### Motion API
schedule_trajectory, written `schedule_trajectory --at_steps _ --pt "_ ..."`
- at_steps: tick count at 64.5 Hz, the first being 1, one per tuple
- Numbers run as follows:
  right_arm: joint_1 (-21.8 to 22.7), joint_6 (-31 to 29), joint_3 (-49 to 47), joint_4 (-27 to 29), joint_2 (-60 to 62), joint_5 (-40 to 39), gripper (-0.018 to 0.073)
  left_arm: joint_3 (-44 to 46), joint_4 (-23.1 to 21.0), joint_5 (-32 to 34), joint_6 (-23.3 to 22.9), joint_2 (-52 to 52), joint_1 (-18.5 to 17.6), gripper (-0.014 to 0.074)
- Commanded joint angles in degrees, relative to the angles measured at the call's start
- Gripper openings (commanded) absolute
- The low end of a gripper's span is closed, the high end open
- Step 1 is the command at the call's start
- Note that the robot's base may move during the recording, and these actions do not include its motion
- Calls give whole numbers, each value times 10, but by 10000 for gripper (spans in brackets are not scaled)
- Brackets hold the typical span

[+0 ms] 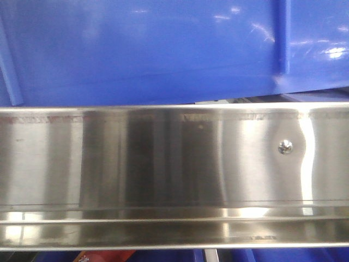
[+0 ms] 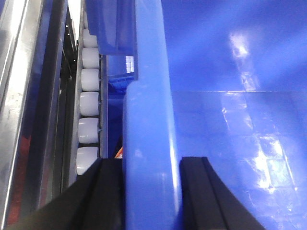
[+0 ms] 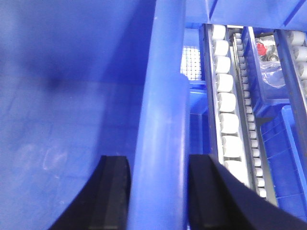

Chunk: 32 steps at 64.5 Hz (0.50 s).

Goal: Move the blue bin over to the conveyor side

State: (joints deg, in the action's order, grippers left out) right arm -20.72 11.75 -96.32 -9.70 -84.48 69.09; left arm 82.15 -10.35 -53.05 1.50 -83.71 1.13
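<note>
- Exterior front-facing view, left to right: a large rectangular glossy plastic blue bin (image 1: 136, 49) fills the upper half, with one thin vertical rib at its left edge and another towards the right. Below it runs a shiny stainless-steel rail (image 1: 163, 164) with one silver screw (image 1: 284, 146) near its right end. The bin sits just behind and above the rail. Neither gripper shows here.
- Left wrist-mounted view: the steel rail lies far left, then a column of white plastic rollers (image 2: 88, 100), then the bin's thick rim (image 2: 148, 110), then its smooth inside wall. The left gripper (image 2: 148, 160) straddles the rim, its black fingers (image 2: 98, 191) set narrow, one outside the wall and one inside, both pressed against it.
- Right wrist-mounted view: the order is mirrored, with the bin's inside at left and the rim next to it. The right gripper (image 3: 157, 158) is clamped over the rim in the same way. Further rollers follow, then a smaller translucent blue tray (image 3: 268, 91) holding red and silver parts.
- Each arm appears to pinch an opposite wall because the bin looks too wide for one gripper. Gripping the rim on both sides should also stop it tipping.
- The blue bin is beside the roller rack. The conveyor rollers are visible, but the bin is still gripped, so the carry is probably not finished. Both arms will probably need to travel together and level.
</note>
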Motion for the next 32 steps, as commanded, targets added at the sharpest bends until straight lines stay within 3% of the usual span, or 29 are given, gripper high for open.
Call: schedule_trajectory --at_steps 1,32 --pt "0 -7 -3 -2 5 9 -78 10 -10 -30 -3 1 -2 -9" --pt "2 -33 -85 11 12 9 -88 61 22 -85 -67 68 -2 -20"
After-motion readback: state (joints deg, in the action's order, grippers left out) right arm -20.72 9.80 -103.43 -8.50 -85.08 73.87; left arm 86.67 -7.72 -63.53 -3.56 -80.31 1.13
